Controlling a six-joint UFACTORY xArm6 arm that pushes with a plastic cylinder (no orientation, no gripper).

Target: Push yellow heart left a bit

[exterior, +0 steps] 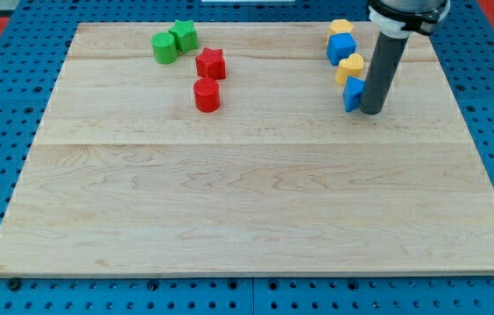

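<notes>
My tip [372,111] has no fingers to open or close; it rests near the board's [247,201] top right corner, touching a blue block [352,94]. The yellow heart [350,67] sits just above that block, left of the rod.

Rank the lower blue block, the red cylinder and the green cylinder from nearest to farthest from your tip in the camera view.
Measured from my tip:
1. The lower blue block, right against the tip on its left side.
2. The red cylinder, well off toward the view's left, mid-board.
3. The green cylinder, farthest, up near the view's top left.
</notes>
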